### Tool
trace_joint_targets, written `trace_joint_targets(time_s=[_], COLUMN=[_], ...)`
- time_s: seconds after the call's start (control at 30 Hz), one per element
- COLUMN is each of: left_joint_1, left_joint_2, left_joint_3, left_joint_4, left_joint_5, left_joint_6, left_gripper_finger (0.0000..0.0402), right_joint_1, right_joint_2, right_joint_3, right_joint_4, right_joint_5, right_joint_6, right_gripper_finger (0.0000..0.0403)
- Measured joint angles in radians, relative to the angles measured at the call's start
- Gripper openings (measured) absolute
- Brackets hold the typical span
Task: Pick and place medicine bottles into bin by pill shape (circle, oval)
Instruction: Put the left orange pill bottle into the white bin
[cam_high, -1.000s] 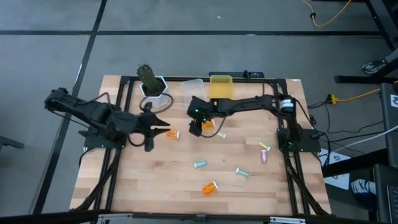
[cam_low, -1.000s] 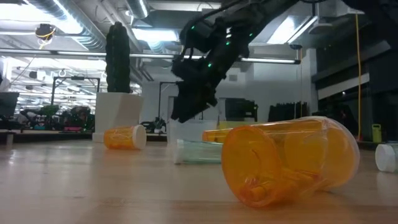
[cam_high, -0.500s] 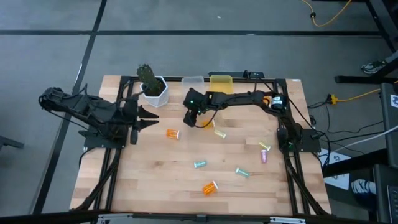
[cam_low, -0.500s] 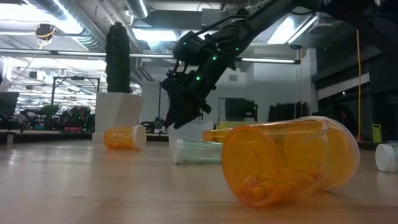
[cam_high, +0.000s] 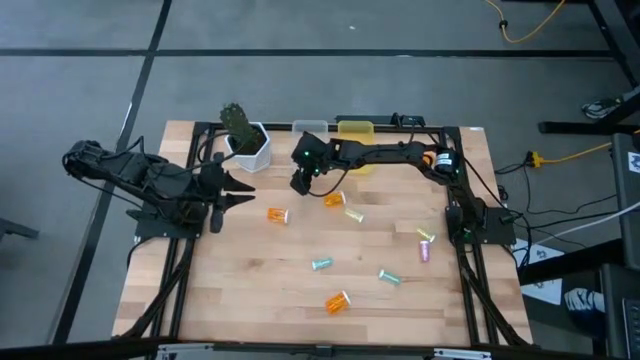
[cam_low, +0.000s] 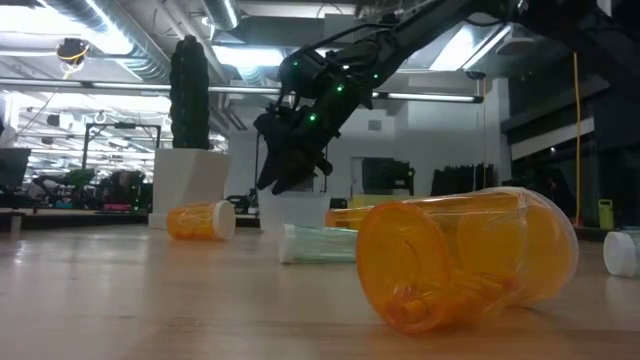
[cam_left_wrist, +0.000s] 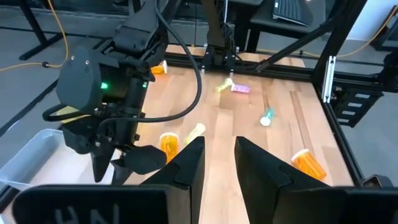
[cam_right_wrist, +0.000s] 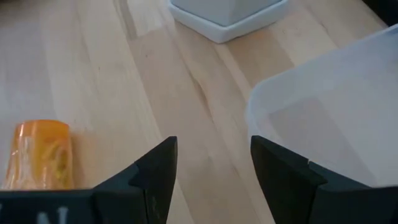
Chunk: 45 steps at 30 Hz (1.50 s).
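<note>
Bottles lie scattered on the table (cam_high: 250, 290), none yet seen in a bin: an orange one (cam_high: 277, 215) near the left gripper, another orange (cam_high: 333, 200) and a pale one (cam_high: 354, 214) at mid-table, teal ones (cam_high: 320, 264) and a purple one lower down, one more orange (cam_high: 337, 301) nearest the front edge. The right gripper (cam_high: 300, 181) hangs above the boards beside the clear bin (cam_right_wrist: 323, 118), fingers spread wide and holding nothing, probably poised between a drop and the next pick. The left gripper (cam_high: 243, 191) waits at the table's left side by the cactus pot (cam_high: 250, 145), fingers slightly apart and empty, clear of the right arm's path. A yellow bin (cam_high: 355, 133) sits beside the clear one, presumably for the other pill shape.
</note>
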Motion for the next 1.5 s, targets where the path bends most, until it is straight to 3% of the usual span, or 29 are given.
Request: trace_joint_targets(time_s=[0.3, 0.63, 0.83, 1.17, 1.5], left_joint_1=[0.0, 0.0, 0.0, 0.0, 0.0], left_joint_2=[0.0, 0.0, 0.0, 0.0, 0.0], left_joint_3=[0.0, 0.0, 0.0, 0.0, 0.0], left_joint_4=[0.001, 0.001, 0.0, 0.003, 0.023], left_joint_5=[0.0, 0.0, 0.0, -0.001, -0.001], left_joint_6=[-0.001, -0.001, -0.001, -0.001, 0.0], left_gripper_finger=[0.0082, 0.0082, 0.0082, 0.0082, 0.0082], right_joint_1=[0.023, 0.035, 0.046, 0.048, 0.048], right_joint_2=[-0.106, -0.397, -0.578, -0.913, -1.119], right_joint_3=[0.0, -0.002, -0.058, -0.409, -0.758], right_joint_4=[-0.077, -0.608, -0.816, -0.797, -0.75], right_joint_5=[-0.001, 0.017, 0.028, 0.061, 0.097], right_joint_6=[0.037, -0.06, -0.06, 0.004, 0.318], right_gripper_finger=[0.0209, 0.0209, 0.0209, 0.0209, 0.0209])
